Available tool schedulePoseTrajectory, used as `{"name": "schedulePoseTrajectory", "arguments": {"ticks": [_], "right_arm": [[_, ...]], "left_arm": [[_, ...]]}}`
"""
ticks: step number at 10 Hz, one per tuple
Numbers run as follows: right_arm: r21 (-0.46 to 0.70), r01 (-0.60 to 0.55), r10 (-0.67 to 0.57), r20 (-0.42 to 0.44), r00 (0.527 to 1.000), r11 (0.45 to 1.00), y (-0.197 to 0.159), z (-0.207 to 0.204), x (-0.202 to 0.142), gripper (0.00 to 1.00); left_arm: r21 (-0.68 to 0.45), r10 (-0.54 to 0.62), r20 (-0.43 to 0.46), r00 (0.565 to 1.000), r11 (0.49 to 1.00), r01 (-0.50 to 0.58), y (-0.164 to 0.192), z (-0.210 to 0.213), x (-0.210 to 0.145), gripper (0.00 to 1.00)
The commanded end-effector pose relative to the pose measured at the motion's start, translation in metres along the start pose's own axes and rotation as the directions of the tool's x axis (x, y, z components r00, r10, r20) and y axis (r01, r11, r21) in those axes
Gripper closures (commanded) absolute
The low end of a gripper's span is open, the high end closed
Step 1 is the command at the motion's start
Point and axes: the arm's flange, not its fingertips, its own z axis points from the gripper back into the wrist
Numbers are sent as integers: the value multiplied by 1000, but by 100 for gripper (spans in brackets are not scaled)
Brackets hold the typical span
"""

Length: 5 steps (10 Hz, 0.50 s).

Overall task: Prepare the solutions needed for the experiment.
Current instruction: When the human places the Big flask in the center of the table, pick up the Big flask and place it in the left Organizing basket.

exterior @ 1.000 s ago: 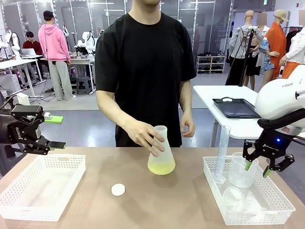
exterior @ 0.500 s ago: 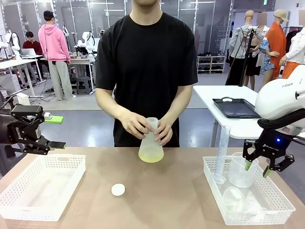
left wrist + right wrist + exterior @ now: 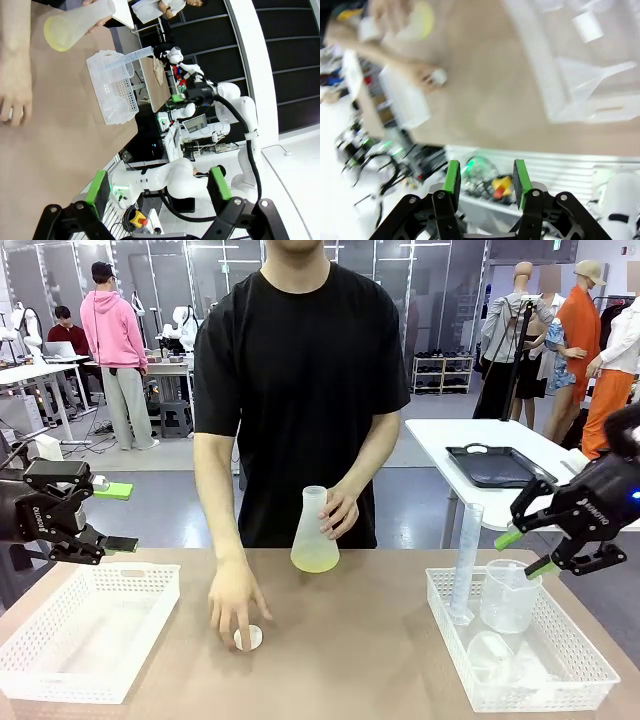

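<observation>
Presently the solutions (image 3: 316,560) are noted as a shallow, clear, pale yellow-green layer in a frosted conical flask (image 3: 313,518), held neck-up, near upright, by a person's hand (image 3: 341,512) at the far middle of the table (image 3: 380,640). The flask is placed about midway between the grippers, well apart from both. The left gripper (image 3: 118,517) is spread wide, empty; the right gripper (image 3: 525,552) is part-open, nothing held. A white cap (image 3: 252,639) is touched by the person's other hand (image 3: 235,598).

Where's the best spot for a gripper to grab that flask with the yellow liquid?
Probably the narrow neck of the flask, coming level from the robot's left: the person's hand wraps the other side, the cone widens below, and it stands upright with liquid at the bottom.
</observation>
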Motion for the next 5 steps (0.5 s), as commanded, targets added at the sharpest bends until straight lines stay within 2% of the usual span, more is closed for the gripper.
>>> {"name": "schedulePoseTrajectory", "arguments": {"ticks": [1, 2, 3, 5], "right_arm": [[189, -3, 31, -145, 989, 982, -12, 4, -12, 45], [307, -34, 96, -187, 978, 951, -12, 6, -15, 45], [392, -50, 132, -184, 974, 919, -14, 5, -15, 45], [484, -71, 179, -180, 967, 872, -15, 3, -16, 45]], "left_arm": [[-29, 3, 10, 1000, 1000, -2, -2, -2, 2, 0], [-29, 3, 10, 1000, 1000, -2, -2, -2, 2, 0], [-29, 3, 10, 1000, 1000, -2, -2, -2, 2, 0], [-29, 3, 10, 1000, 1000, -2, -2, -2, 2, 0]]}}
